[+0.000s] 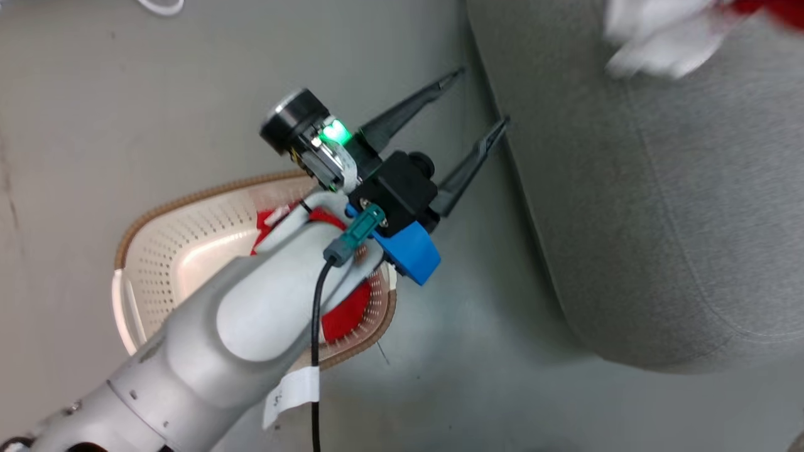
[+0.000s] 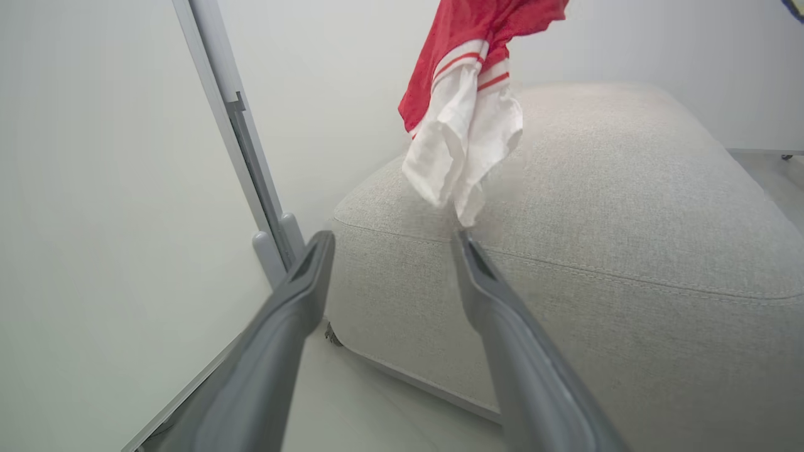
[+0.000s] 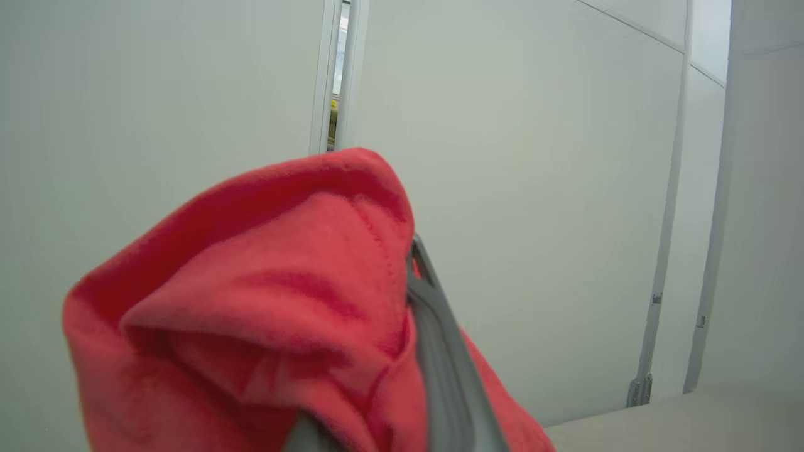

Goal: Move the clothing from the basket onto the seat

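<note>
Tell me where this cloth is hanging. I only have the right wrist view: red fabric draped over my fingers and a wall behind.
Observer: The held garment hangs over the sofa seat, white end lowest. I cannot tell whether it touches the cushion.
Operator: Report the basket.
Observer: The basket stands on the floor beside the sofa, with a second red garment inside.
Operator: Give me the left arm.
Observer: The left gripper is open and empty, above the floor between basket and sofa, fingers pointing at the sofa's edge.
</note>
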